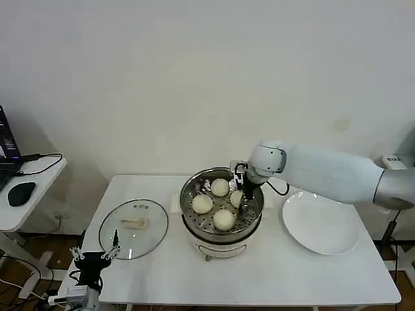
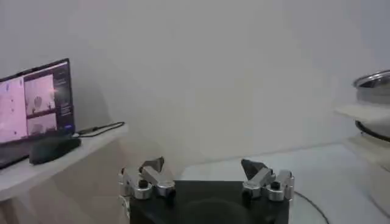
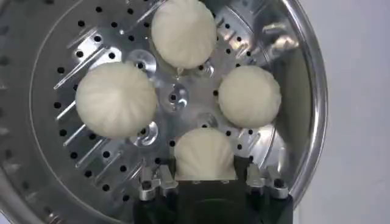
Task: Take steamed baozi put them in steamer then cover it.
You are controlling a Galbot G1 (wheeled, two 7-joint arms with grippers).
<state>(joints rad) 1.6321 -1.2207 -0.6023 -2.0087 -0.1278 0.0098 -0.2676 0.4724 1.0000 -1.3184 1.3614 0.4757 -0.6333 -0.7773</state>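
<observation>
My right gripper is down inside the steamer, fingers open around the fourth baozi on the perforated tray beside the other three. My left gripper waits spread open just beside the glass lid lying on the table.

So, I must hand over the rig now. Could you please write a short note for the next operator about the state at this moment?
Right gripper: inside the steamer, fingers either side of the fourth baozi; grip not confirmed.
Left gripper: open, idle at the table's near left corner, beside the cover.
Baozi: all four are on the perforated tray. The white plate at the right has nothing on it.
Cover: lying flat on the table, left of the steamer.
Left to do: withdraw the right gripper, then put the cover on the steamer.
</observation>
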